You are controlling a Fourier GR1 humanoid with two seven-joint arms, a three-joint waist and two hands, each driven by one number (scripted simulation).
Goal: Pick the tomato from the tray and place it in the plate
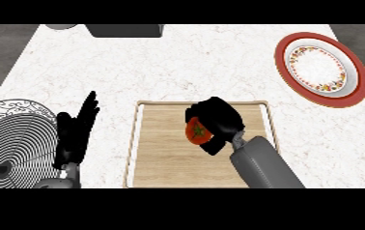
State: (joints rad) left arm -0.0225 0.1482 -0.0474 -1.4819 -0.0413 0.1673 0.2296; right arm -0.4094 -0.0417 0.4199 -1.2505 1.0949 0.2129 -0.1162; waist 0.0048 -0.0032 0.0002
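Our right hand [217, 122] curls round the tomato [197, 131] over the tray [164, 166] — clamped for carrying to the plate [321, 69]; our left hand [75, 132] rests with fingers straight — idle.

One view only, head camera; looks steeply down on the white marbled counter [178, 64]; faces away from the robot, so far edge of counter runs along top, near side at bottom; forearms enter from lower edge; wooden tray [164, 166] sits near and centre, close to camera; red-rimmed plate [285, 67] far right, cut by the right edge; striped round object [25, 132] cut off at near left; no second view, so no overlap to report.
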